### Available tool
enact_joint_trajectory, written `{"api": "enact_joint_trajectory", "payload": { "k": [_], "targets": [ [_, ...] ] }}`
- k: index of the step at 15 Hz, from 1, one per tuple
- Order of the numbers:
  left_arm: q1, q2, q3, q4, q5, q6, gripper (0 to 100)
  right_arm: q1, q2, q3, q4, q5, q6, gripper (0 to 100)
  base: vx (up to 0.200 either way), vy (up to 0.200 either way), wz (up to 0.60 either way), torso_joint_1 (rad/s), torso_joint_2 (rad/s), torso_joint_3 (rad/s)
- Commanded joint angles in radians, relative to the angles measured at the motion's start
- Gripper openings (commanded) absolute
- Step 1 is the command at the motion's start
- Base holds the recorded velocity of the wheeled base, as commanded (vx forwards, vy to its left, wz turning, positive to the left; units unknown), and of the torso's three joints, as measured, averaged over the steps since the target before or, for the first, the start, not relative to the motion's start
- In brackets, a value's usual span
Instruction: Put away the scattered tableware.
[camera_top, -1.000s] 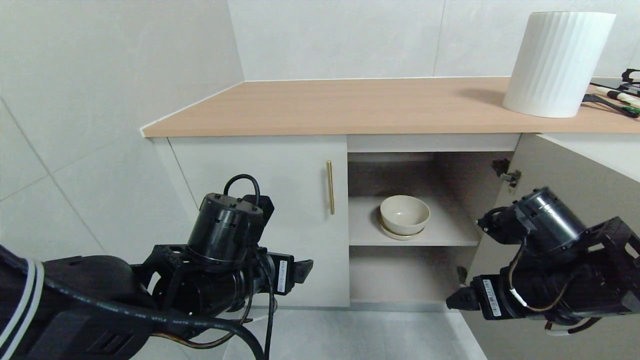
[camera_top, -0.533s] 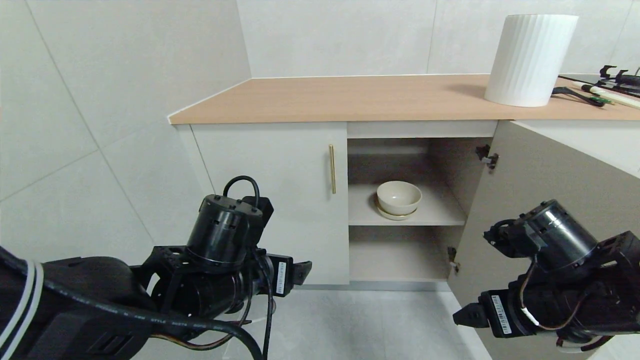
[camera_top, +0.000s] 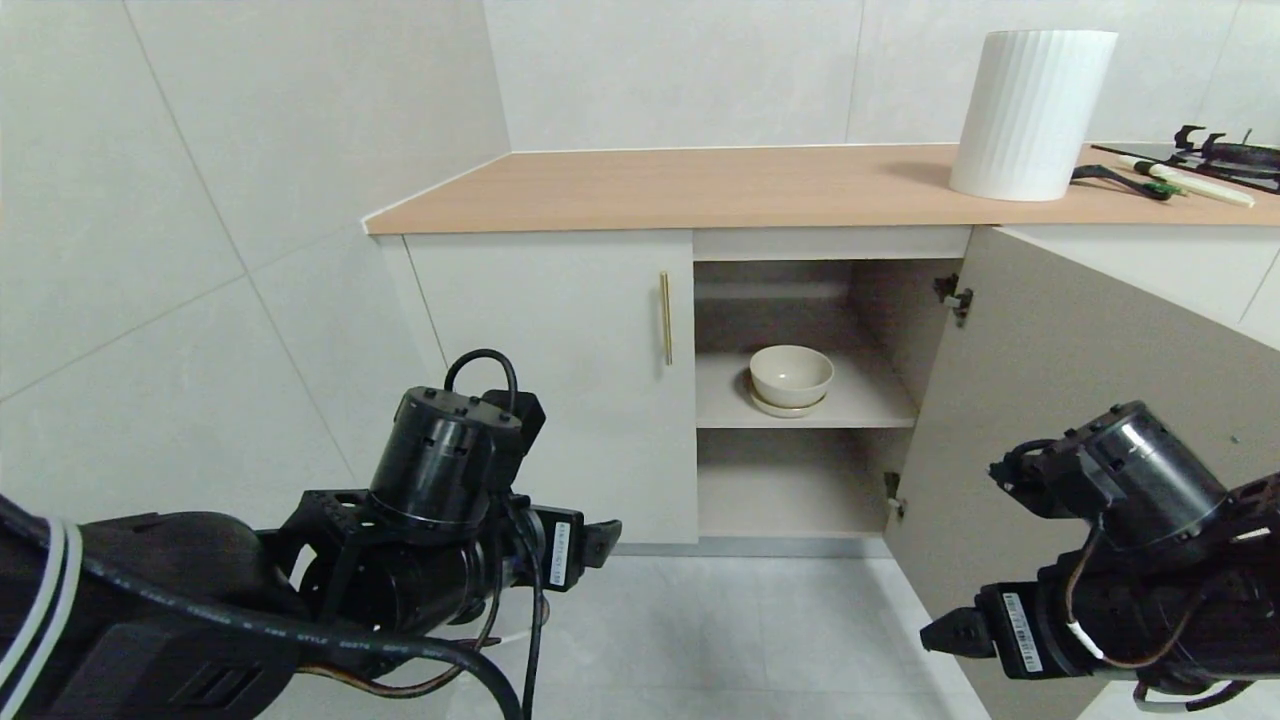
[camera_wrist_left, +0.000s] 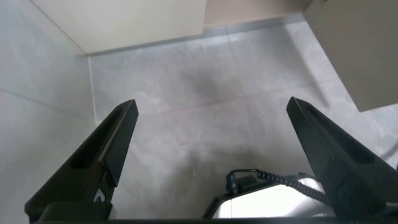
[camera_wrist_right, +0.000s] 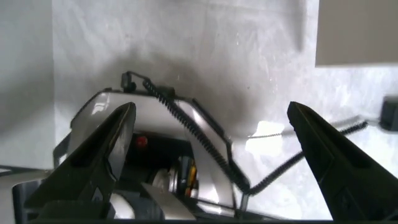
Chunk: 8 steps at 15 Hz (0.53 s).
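The bowl (camera_top: 791, 373), cream and upright, sits on a small plate (camera_top: 783, 408) on the middle shelf (camera_top: 865, 400) of a low cabinet, towards the shelf's left half; that makes one bowl and one plate, stacked, with a lower compartment (camera_top: 785, 490) beneath them. The cabinet has two doors. The left door (camera_top: 560, 380) is shut and carries a single slim brass handle (camera_top: 665, 318) along its right edge. The right door (camera_top: 1050, 400) stands swung out towards the near right on two hinges, so its inner face lies right behind the right arm and walls off that side of the opening. The left gripper (camera_wrist_left: 211, 106) hangs low over the grey tiled floor (camera_top: 720, 630), near and to the left of the opening and in front of the shut door; its two fingers are spread wide and hold nothing. The right gripper (camera_wrist_right: 211, 109) is at the near right, lower than the shelf and close to the open door, its two fingers likewise spread wide with nothing between them. Both grippers are well apart from the bowl. On the wooden countertop (camera_top: 700, 185) above stands one tall white ribbed container (camera_top: 1030, 110), far right, and just beyond it lie a few long-handled utensils (camera_top: 1160, 175) next to a dark hob grate (camera_top: 1230, 150).
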Motion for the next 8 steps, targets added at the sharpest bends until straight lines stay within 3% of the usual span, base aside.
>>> {"api": "enact_joint_trajectory", "payload": {
  "k": [1,4,8],
  "targets": [
    [0.000,0.001,0.000,0.001,0.000,0.001,100,0.003,-0.049,0.055,-0.001,0.002,0.039,100,0.000,0.000,0.00,0.000,0.00,0.000],
    [0.000,0.013,0.000,0.001,0.000,0.001,100,0.001,-0.060,0.127,-0.004,0.002,0.047,100,0.000,0.000,0.00,0.000,0.00,0.000],
    [0.000,0.007,0.000,0.001,0.002,0.001,100,0.000,-0.049,0.170,-0.006,0.005,0.052,100,0.000,-0.200,0.00,0.002,0.01,0.004]
  ]
}}
